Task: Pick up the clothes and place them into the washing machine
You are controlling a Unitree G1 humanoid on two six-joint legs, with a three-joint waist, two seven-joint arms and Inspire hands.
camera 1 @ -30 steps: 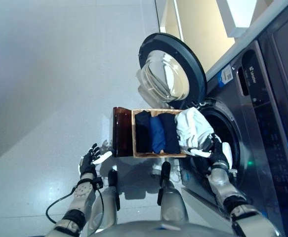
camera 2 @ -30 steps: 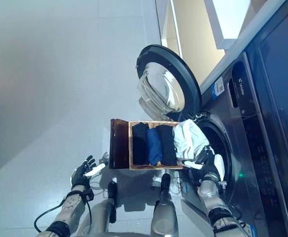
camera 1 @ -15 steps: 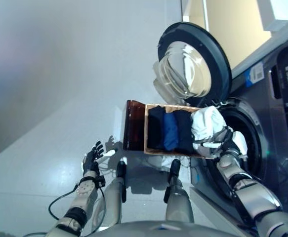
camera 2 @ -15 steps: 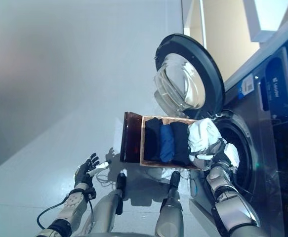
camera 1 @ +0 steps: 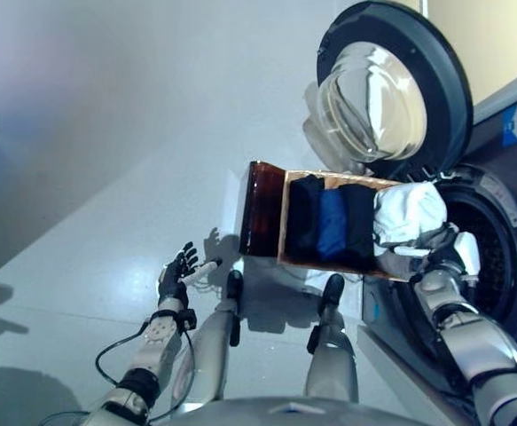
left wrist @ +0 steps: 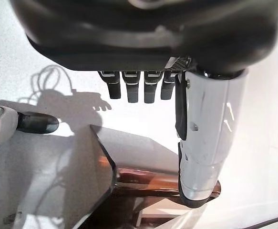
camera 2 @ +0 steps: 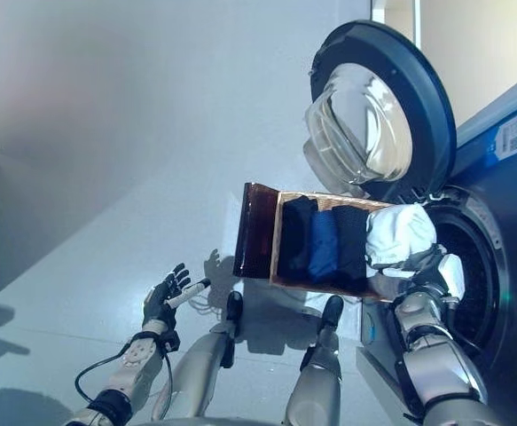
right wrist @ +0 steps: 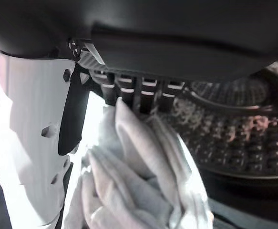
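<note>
**Fingers open over a white garment at the washer's mouth**

Fingers (right wrist: pixel 129 93) of the right hand (camera 1: pixel 442 257) are spread open over a bunched white garment (camera 1: pixel 409 213), the white-covered thumb standing wide apart from them; the cloth lies in folds below the hand, with the perforated metal drum (right wrist: pixel 234 129) just behind it. The garment sits in the end of a wooden crate (camera 1: pixel 283 235), next to the round opening of the washing machine (camera 1: pixel 497 266).

The crate also holds three folded pieces side by side: a black one (camera 1: pixel 305 217), a blue one (camera 1: pixel 332 224) in the middle, and another black one (camera 1: pixel 359 226) nearest the white garment. A dark brown panel (camera 1: pixel 260 220) stands at the crate's far end (whether it is a lid or part of the box I cannot tell).

The machine's round door (camera 1: pixel 391 84) is swung wide open, its glass bowl facing out.

The left hand (camera 1: pixel 180 271) hangs over the pale floor (camera 1: pixel 107 160), well apart from the crate, fingers spread and straight, holding nothing.
</note>
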